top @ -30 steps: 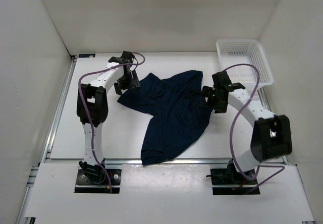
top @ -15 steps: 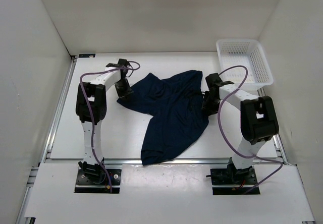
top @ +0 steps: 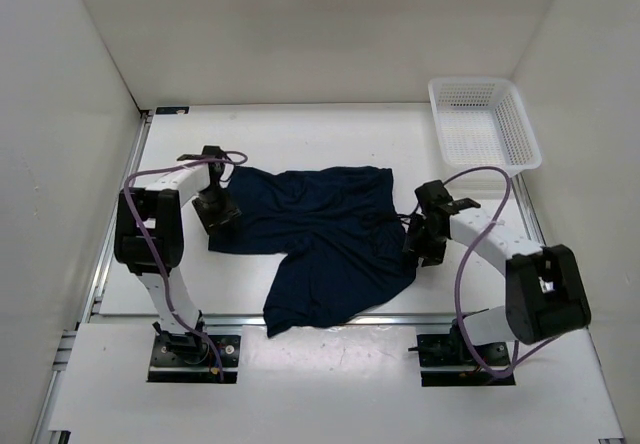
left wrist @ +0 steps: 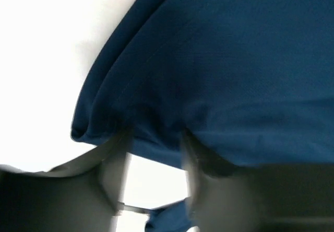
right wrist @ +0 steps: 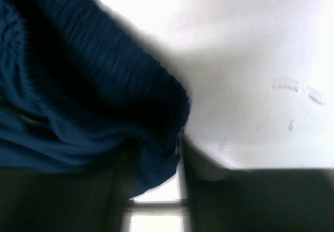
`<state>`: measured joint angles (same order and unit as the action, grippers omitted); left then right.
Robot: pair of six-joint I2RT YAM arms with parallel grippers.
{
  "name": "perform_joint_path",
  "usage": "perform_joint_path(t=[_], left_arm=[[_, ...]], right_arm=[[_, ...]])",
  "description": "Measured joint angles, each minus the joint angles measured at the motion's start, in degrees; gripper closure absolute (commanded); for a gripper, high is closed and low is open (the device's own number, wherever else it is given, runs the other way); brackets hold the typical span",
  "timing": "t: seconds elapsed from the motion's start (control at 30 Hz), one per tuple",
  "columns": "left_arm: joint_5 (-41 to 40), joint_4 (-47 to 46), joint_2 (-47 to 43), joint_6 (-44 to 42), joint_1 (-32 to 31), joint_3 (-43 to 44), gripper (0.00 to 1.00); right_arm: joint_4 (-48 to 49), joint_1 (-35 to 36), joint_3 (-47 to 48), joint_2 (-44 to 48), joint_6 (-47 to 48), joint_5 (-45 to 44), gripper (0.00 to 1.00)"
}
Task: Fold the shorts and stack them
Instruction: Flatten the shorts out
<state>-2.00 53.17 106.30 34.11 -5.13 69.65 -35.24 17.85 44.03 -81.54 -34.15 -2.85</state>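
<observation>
From where I stand, this looks like the opening of the fold: both arms are letting go of the shorts (top: 320, 229) at opposite ends, and the cloth lies spread across the middle of the table (top: 300, 134), not yet folded.

The left gripper (top: 217, 212) is low at the left edge of the fabric. Its wrist view shows a navy hem under the parted fingers (left wrist: 112, 169), so it is not clamped on the cloth. The right gripper (top: 418, 244) sits at the right edge. There the gathered waistband (right wrist: 104, 75) bunches by its opening fingers (right wrist: 206, 169), so it is not grasping either.

One leg trails toward me, and its hem lies at or just over the near edge of the table. I would guess the next move is to leave the cloth lying and take both empty grippers to its far corners for a new grip. That calls for keeping the two arms level, so the fabric does not twist or slip out of either pinch.

There is bare tabletop to the far side and to the left of the cloth, which gives room to drag or lay it. The white mesh basket (top: 470, 82) stands in the far right corner, well apart from the shorts. The walls (top: 70, 114) close in on the left, right and far sides.
</observation>
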Motion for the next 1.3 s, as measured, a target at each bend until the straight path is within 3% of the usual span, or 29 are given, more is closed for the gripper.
perform_joint_path(t=[0.03,0.07,0.1,0.23,0.3,0.53,0.67,0.83,0.9,0.97,1.0,1.03,1.07,1.13,1.17,1.3], left_arm=[[0.07,0.72,-0.59,0.07,0.00,0.13,0.18],[-0.02,1.31,-1.03,-0.09,-0.02,0.90,0.16],[-0.15,2.14,-1.18,-0.07,-0.07,2.29,0.16],[-1.92,5.40,0.00,-0.55,-0.48,15.08,0.17],[-3.30,7.02,2.62,-0.87,-0.63,24.83,0.17],[-5.31,10.05,21.81,-3.48,-0.61,51.67,0.09],[-5.33,12.11,32.17,-5.27,-0.61,58.10,0.00],[-3.54,13.57,37.27,-6.71,-0.39,60.92,0.00],[-2.56,13.11,37.38,-7.21,-0.31,61.88,0.05],[-1.33,12.44,37.75,-7.43,-0.31,62.42,0.26],[-0.76,12.04,38.12,-7.65,-0.28,62.53,0.39],[-0.09,11.80,38.56,-7.74,-0.24,62.71,0.55],[0.04,12.20,38.86,-8.24,-0.24,63.14,0.86],[1.55,11.96,39.19,-8.63,0.09,63.58,0.90],[2.10,11.96,39.39,-8.81,0.22,63.82,0.90],[3.30,11.61,39.28,-8.44,1.38,63.65,0.90]], right_arm=[[-1.46,0.74,-0.11,1.40,-0.42,-0.22,0.25],[-2.38,1.33,0.02,2.69,-0.81,-0.76,0.13],[-3.41,1.86,0.59,3.50,-1.07,-1.49,0.09],[-7.43,2.21,7.80,3.52,-0.15,-5.46,0.14],[-8.50,2.16,14.34,1.25,0.76,-7.87,0.26],[-7.82,1.29,43.19,-21.40,5.79,-9.84,0.25],[-7.32,-0.31,59.01,-37.75,7.45,-7.02,0.25],[-8.68,-1.40,70.60,-50.62,8.11,-4.33,0.34],[-9.68,-1.66,72.04,-52.96,8.26,-3.52,0.39],[-10.40,-1.75,72.32,-54.01,8.48,-2.97,0.49],[-10.71,-1.77,72.52,-54.34,8.57,-2.73,0.53],[-11.10,-1.75,72.89,-54.64,8.63,-2.51,0.67],[-11.34,-1.75,73.31,-54.80,8.81,-2.34,0.75],[-11.45,-1.75,73.75,-54.84,9.27,-1.84,0.96],[-11.56,-1.75,74.16,-54.84,9.29,-1.64,0.99],[-11.58,-1.77,74.97,-54.84,8.90,-1.42,1.00]])
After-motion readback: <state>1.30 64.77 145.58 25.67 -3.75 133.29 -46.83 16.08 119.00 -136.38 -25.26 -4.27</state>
